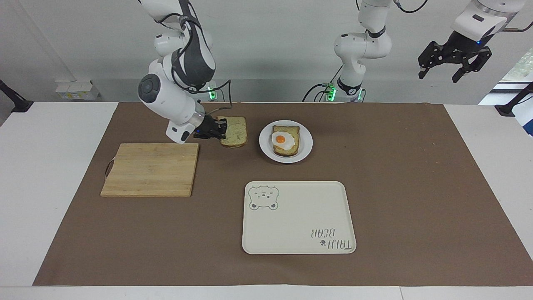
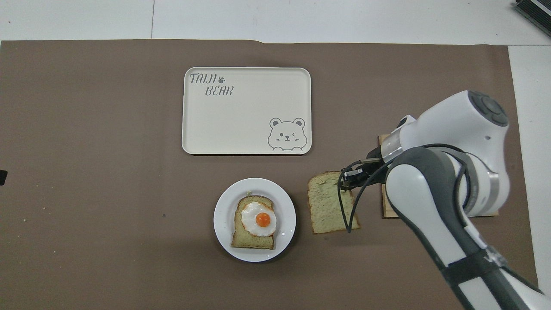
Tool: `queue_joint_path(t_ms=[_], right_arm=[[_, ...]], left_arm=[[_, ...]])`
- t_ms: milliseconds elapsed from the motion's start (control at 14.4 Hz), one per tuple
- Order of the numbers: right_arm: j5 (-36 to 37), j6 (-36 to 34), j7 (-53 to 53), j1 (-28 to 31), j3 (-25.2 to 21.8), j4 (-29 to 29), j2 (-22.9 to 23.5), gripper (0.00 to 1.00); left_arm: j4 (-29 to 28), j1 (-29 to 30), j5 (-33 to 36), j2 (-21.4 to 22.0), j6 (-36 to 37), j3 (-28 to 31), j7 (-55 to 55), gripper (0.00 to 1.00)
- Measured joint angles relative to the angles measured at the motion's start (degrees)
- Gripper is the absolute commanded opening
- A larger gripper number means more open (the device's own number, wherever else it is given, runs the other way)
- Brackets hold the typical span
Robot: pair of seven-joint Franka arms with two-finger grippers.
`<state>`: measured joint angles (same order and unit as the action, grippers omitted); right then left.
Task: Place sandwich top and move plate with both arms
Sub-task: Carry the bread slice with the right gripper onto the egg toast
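Your right gripper (image 1: pixel 220 129) is clenched on the plain speckled bread slice (image 1: pixel 234 131), airborne over the brown mat; the small round white plate (image 1: pixel 306 143) lies at its three o'clock in the facing view. Your left gripper (image 1: pixel 454 66) waits, released.
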<state>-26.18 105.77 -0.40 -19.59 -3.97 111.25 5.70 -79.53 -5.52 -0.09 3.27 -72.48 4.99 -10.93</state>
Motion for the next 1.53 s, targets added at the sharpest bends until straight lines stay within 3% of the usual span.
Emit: queue_joint_path(t_ms=[834,1529], right_arm=[[-6.2,16.2,10.7,-18.1,0.2,0.2,6.7,0.0],[-6.4,21.3,11.3,-19.2,-0.2,0.2,11.0,0.0]], left_arm=[[0.0,0.0,0.0,0.0,0.0,-0.1,0.0,1.0],[-0.5,0.0,0.0,0.3,0.0,-0.1,0.0,1.0]])
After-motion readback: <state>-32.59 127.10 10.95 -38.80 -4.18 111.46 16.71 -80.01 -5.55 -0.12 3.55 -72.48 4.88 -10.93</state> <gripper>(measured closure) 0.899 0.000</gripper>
